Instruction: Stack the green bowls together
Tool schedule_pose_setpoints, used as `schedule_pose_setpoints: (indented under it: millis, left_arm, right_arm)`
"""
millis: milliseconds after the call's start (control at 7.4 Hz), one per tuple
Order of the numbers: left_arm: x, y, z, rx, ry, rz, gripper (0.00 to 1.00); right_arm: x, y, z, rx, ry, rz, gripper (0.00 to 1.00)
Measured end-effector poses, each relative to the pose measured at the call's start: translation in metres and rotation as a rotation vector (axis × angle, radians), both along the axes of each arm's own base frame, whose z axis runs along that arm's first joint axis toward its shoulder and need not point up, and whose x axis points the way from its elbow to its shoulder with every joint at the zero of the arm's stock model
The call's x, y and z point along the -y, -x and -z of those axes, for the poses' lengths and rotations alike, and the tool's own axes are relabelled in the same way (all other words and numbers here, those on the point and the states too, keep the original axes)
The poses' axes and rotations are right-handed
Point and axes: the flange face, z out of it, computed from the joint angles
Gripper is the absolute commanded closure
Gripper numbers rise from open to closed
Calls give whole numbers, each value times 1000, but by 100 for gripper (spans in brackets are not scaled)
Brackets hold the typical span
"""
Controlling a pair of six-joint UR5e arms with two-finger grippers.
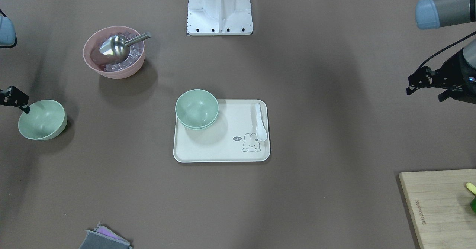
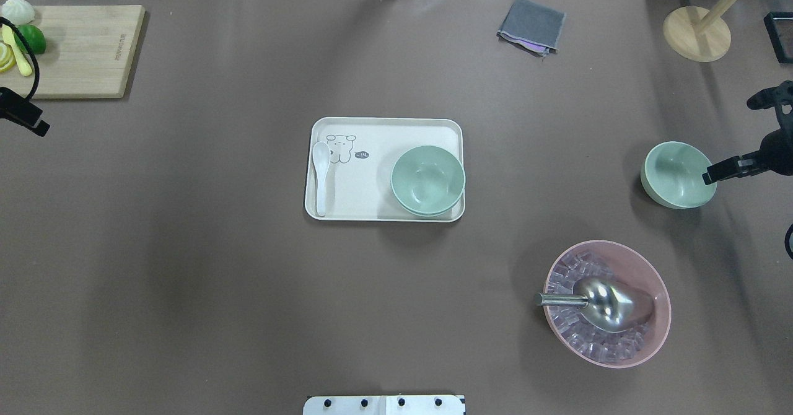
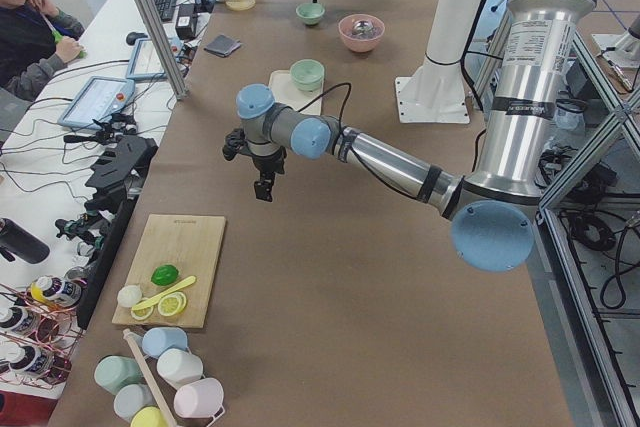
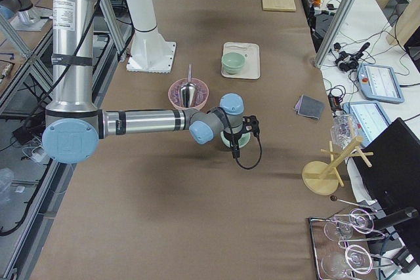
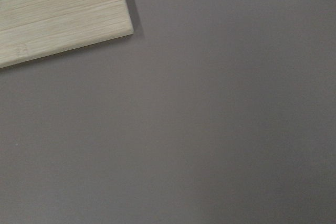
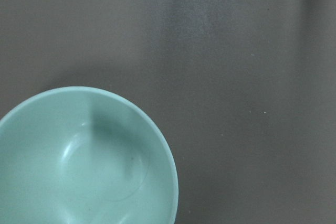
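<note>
Two green bowls (image 1: 196, 109) sit nested in a corner of the cream tray (image 1: 223, 150); they also show in the overhead view (image 2: 427, 179). The third green bowl (image 1: 42, 119) stands alone on the table, upright and empty, also in the overhead view (image 2: 676, 174) and the right wrist view (image 6: 84, 161). My right gripper (image 2: 718, 172) hovers at this bowl's outer rim. Only one of its fingers (image 1: 25, 108) shows, but the gripper is open. My left gripper (image 1: 424, 94) hangs open and empty above bare table, far from the bowls.
A pink bowl (image 2: 607, 303) with ice cubes and a metal scoop stands near the lone bowl. A white spoon (image 2: 321, 176) lies on the tray. A cutting board (image 2: 74, 49) with fruit, a grey cloth (image 2: 531, 25) and a wooden stand (image 2: 697, 31) line the far edge.
</note>
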Motion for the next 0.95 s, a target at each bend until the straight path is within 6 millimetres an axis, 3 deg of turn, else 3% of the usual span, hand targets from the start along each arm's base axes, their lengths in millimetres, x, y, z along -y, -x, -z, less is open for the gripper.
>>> schedule_pose_setpoints:
  millis: [270, 405, 676, 946]
  left_arm:
    - [0, 4, -3, -9, 3, -2, 2]
    - [0, 4, -2, -10, 4, -1, 2]
    - [-1, 4, -1, -12, 4, 2, 2]
    - [-1, 4, -1, -12, 5, 3, 2]
  right_arm:
    - [1, 9, -7, 14, 24, -48, 67]
    - [1, 10, -5, 21, 40, -70, 86]
    - [1, 11, 3, 36, 48, -85, 87]
    - [1, 11, 9, 43, 42, -87, 100]
